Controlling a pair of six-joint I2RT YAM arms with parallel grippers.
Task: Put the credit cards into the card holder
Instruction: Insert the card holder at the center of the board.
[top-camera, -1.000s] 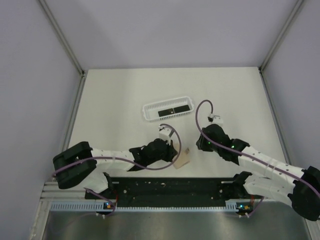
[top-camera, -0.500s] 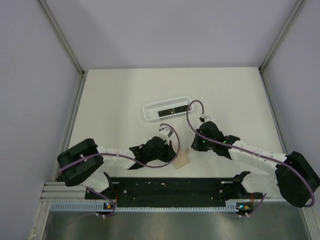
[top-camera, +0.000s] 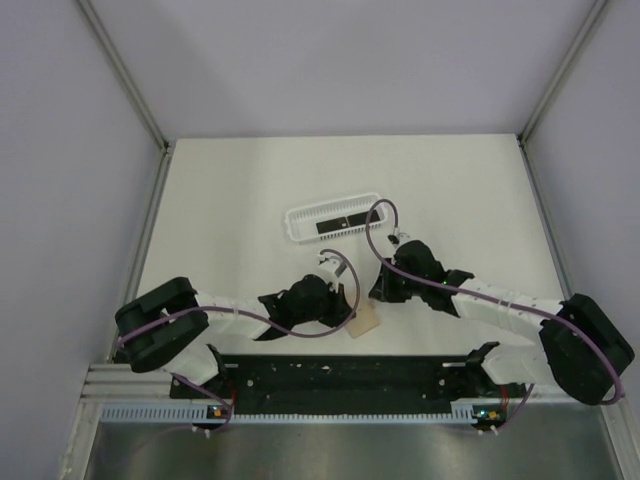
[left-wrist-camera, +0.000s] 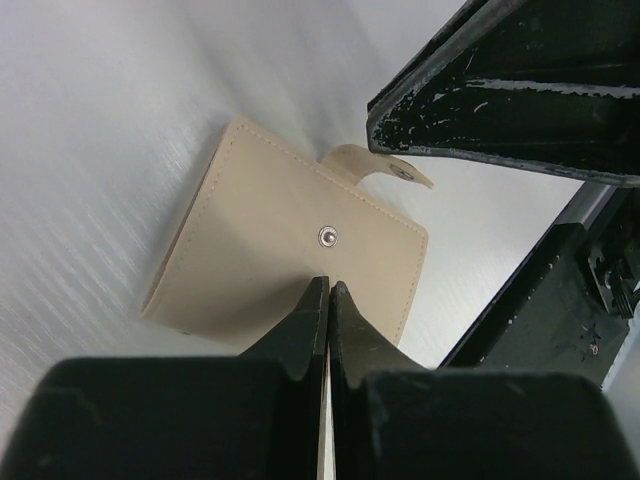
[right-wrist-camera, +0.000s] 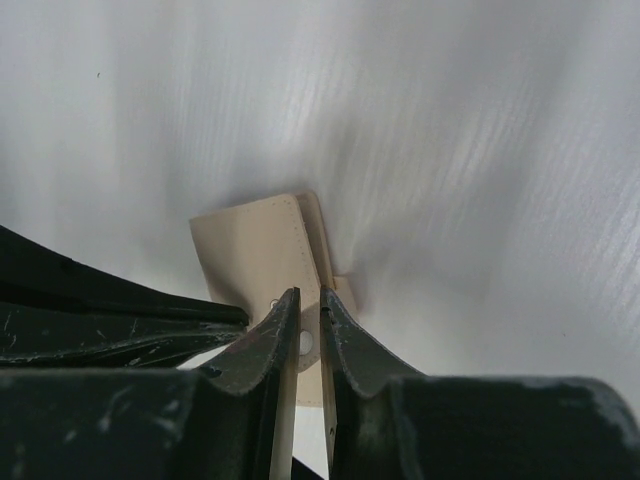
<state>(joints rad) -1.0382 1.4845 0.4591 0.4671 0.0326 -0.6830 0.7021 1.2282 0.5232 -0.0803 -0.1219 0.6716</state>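
The tan card holder (top-camera: 366, 320) lies on the table between both grippers. In the left wrist view it (left-wrist-camera: 290, 255) lies flat with a snap stud on its face and its flap (left-wrist-camera: 385, 165) curled upward. My left gripper (left-wrist-camera: 328, 290) is shut, its tips down on the holder's face below the stud; from above it (top-camera: 343, 306) sits at the holder's left. My right gripper (right-wrist-camera: 308, 300) is closed to a narrow gap with the flap's snap tab (right-wrist-camera: 307, 343) free beside the jaws; from above it (top-camera: 377, 292) is over the holder's far edge. Black credit cards (top-camera: 340, 221) lie in the white basket.
The long white perforated basket (top-camera: 295, 222) stands on the table behind the grippers. A black rail (top-camera: 340, 378) runs along the near table edge, close in front of the holder. Grey walls enclose the table on the left, right and back.
My right gripper has swung left and down from beside the basket onto the holder's flap. The left gripper has stayed on the holder, which shifted slightly.
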